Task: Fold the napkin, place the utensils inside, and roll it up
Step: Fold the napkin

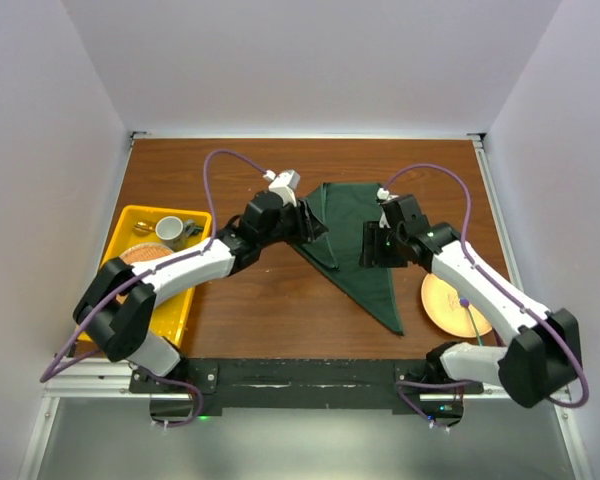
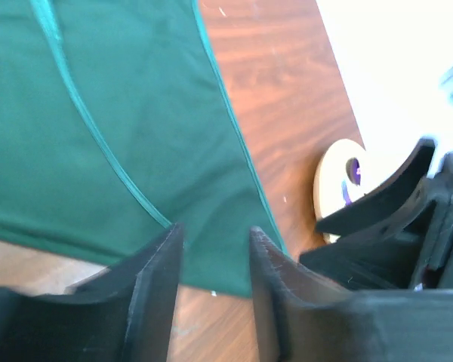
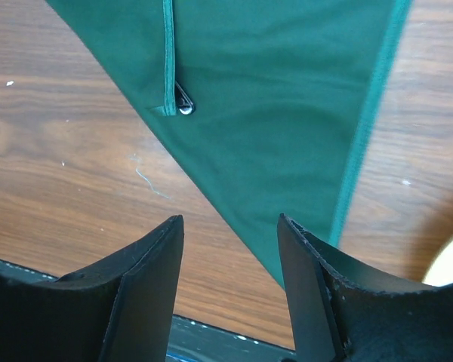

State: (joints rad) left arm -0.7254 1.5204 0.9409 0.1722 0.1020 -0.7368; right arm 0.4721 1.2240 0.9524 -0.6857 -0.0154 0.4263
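My left gripper (image 1: 310,222) stood with its jaws apart and nothing between them, over the left edge of the green napkin (image 1: 352,262). The napkin lay folded into a long triangle on the wooden table (image 1: 270,310), its point toward my bases and near the tan plate (image 1: 450,300). My right gripper (image 3: 230,226) was likewise released and empty at the cloth's right edge, and of the utensils (image 3: 184,105) I saw only a small dark tip at a hem, the rest hidden under the fold.
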